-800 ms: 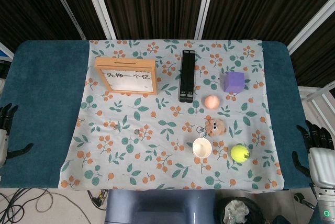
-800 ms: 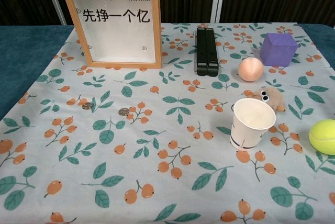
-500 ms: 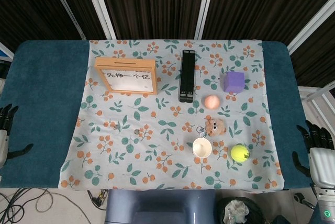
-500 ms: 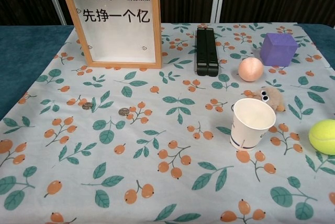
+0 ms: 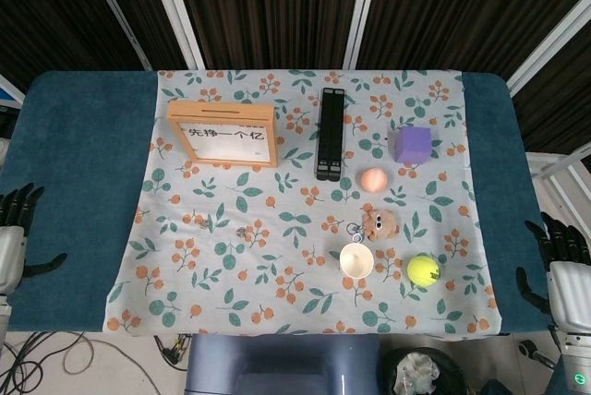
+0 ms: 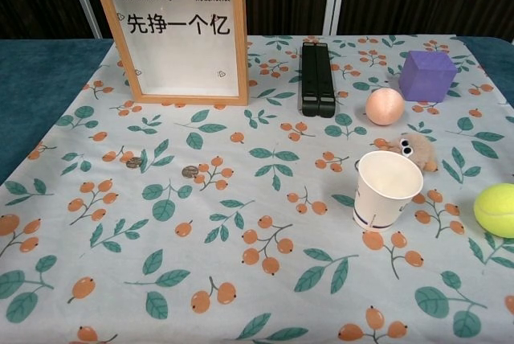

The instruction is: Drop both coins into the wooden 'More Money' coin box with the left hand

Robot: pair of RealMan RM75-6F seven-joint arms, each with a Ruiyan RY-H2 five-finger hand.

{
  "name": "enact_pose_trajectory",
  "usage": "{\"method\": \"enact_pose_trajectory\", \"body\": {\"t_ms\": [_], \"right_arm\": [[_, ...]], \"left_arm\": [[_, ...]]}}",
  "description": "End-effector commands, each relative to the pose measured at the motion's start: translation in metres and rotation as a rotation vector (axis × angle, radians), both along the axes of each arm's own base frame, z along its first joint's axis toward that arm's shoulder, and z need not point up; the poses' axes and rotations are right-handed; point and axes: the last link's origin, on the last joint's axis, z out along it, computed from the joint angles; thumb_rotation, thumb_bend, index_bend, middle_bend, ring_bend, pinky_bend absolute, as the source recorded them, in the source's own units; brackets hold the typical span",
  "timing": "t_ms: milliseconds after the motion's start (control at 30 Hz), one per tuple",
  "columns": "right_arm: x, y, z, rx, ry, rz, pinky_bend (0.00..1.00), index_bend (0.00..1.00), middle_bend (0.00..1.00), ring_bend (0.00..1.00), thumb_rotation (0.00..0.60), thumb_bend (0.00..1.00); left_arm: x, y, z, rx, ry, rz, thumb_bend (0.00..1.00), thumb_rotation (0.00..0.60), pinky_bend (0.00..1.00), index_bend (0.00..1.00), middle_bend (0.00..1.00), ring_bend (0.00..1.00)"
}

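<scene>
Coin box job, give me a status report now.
Left hand and right hand open at table edges. Both coins on the cloth, short of the coin box. Nothing in the way.

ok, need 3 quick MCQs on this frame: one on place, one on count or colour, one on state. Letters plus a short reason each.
1. Where do the coins lie?
A. Inside the paper cup
B. On the cloth in front of the coin box
C. On top of the purple cube

2. What colour is the ball beside the paper cup, at the near right of the cloth?
A. Red
B. Blue
C. Yellow-green

3. What is the left hand doing?
A. Holding nothing, at the table's left edge
B. Pinching a coin
C. Resting on the coin box

Answers:
1 B: both coins sit flat on the floral cloth, nearer the robot than the coin box.
2 C: the tennis ball right of the paper cup is yellow-green.
3 A: the left hand is off the cloth with its fingers apart and empty, far from the coins.
</scene>
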Motion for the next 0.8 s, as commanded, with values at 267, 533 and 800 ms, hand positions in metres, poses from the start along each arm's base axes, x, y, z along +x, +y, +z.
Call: {"method": "enact_pose_trajectory", "body": {"t_ms": [267, 533, 800], "right_arm": [[-0.001, -0.002, -0.003, -0.001, -0.007, -0.006, 0.0, 0.15, 0.02, 0.0, 0.6, 0.51], [-0.001, -0.002, -0.004, 0.001, -0.004, -0.011, 0.0, 0.15, 0.02, 0.0, 0.6, 0.51], [-0.002, -0.001, -0.006, 0.013, -0.003, -0.018, 0.0, 0.15, 0.02, 0.0, 0.6, 0.51]], "left_arm": [[0.046, 0.093, -0.035, -0.29, 0.002, -0.071, 0.1, 0.6, 0.0, 0.04, 0.0, 0.0], [0.078, 0.128, -0.092, -0.36, 0.125, -0.166, 0.1, 0.6, 0.0, 0.04, 0.0, 0.0], [0.089, 0.144, -0.139, -0.405, 0.151, -0.177, 0.1, 0.6, 0.0, 0.04, 0.0, 0.0]]}}
